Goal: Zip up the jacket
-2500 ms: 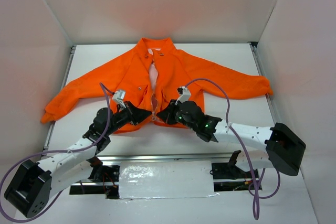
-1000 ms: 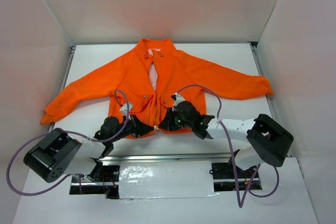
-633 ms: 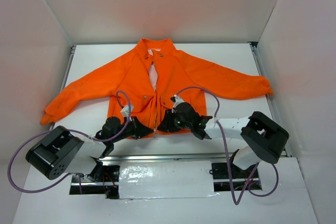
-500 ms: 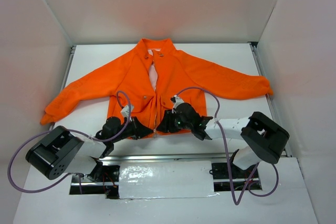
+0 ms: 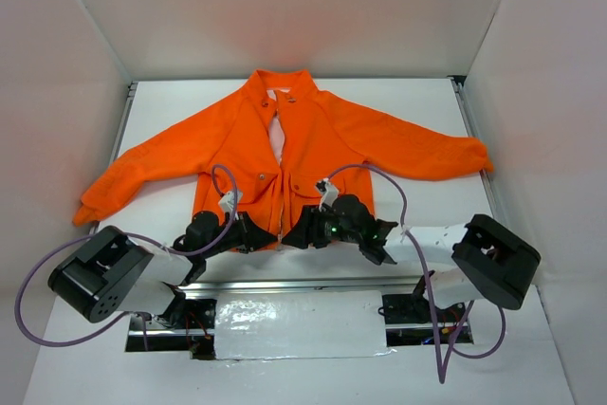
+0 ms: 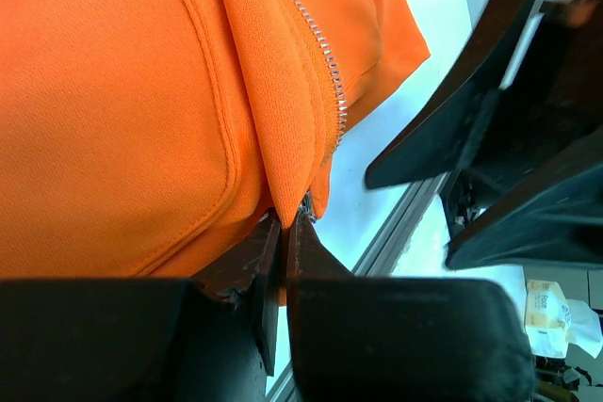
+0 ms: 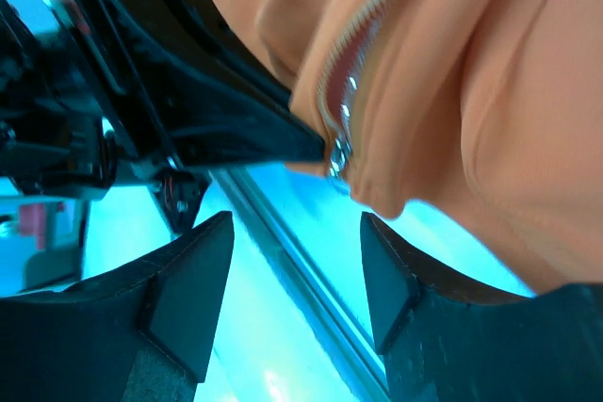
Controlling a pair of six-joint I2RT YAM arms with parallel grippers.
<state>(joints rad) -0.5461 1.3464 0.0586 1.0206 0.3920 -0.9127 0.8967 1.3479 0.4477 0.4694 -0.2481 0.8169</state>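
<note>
Left gripper (image 5: 254,232) sat low at the near edge of the table (image 5: 417,106), its jaws drawn almost together on the bottom hem of the jacket (image 5: 318,139), just to the left of the zipper (image 5: 280,198). In the left wrist view the two fingers (image 6: 268,261) pinched a fold of orange cloth at the hem corner, and the metal teeth (image 6: 320,54) ran up and away above them. Right gripper (image 5: 296,232) lay just beside it, on the other side of the zipper, with its jaws spread wide and nothing between them. Its own wrist view showed the zipper's lower end (image 7: 337,152) ahead of the parted fingers (image 7: 188,280), with the black tip of the left gripper (image 7: 217,120) close against that end.

Beyond both grippers the jacket lay flat, front up, in the middle of the table. Its front edges met low down and parted toward the collar (image 5: 282,82) at the far side. The sleeves (image 5: 427,154) stretched out to either side. A purple cable (image 5: 365,170) arched over the cloth above the right arm.
</note>
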